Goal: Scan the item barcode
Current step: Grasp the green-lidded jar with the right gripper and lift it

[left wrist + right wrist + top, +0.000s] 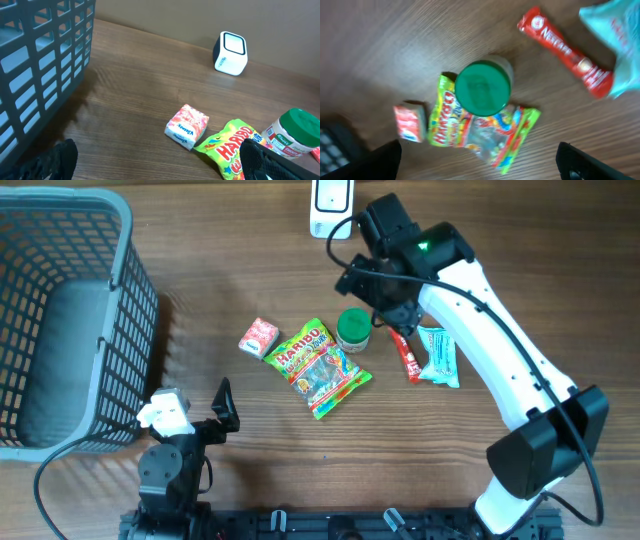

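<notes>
Overhead looks straight down, left wrist low across the table point(150, 85), right wrist close above the jar point(482, 87) all share

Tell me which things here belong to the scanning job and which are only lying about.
Job: barcode scanner; green-lidded jar (probably: right gripper is above it).
Lying about: Haribo bag; tissue pack; red Nestle bar; teal packet; basket.

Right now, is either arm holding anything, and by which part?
Nothing is held. The left jaws and right jaws stand open and empty; the green-lidded jar sits untouched.
</notes>
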`<act>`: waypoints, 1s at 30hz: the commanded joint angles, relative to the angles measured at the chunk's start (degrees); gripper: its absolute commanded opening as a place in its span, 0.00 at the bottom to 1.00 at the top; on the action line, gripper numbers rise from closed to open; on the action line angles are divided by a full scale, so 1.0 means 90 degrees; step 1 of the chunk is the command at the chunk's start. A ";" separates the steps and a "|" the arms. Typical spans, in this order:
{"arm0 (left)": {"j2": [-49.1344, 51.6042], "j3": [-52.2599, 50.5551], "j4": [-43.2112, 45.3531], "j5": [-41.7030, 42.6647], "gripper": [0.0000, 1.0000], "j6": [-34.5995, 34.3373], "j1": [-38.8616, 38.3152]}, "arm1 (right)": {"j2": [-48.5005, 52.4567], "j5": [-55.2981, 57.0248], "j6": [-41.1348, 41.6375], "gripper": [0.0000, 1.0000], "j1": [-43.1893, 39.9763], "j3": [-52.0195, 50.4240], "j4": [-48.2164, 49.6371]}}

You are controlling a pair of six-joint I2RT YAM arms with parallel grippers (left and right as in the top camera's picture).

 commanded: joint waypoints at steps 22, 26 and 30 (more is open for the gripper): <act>-0.0017 -0.0056 0.0024 -0.0083 1.00 -0.0080 -0.0041 | 0.2130 -0.0503 -0.1280 0.64 -0.0053 0.0187 0.0444; -0.0017 -0.0056 0.0024 -0.0083 1.00 -0.0080 -0.0041 | 0.2059 -0.0075 -0.6375 0.80 -0.0051 0.0527 -0.0265; -0.0017 -0.0056 0.0024 -0.0083 1.00 -0.0080 -0.0041 | 0.2047 0.1027 -0.6030 0.88 -0.0032 0.0860 -0.1098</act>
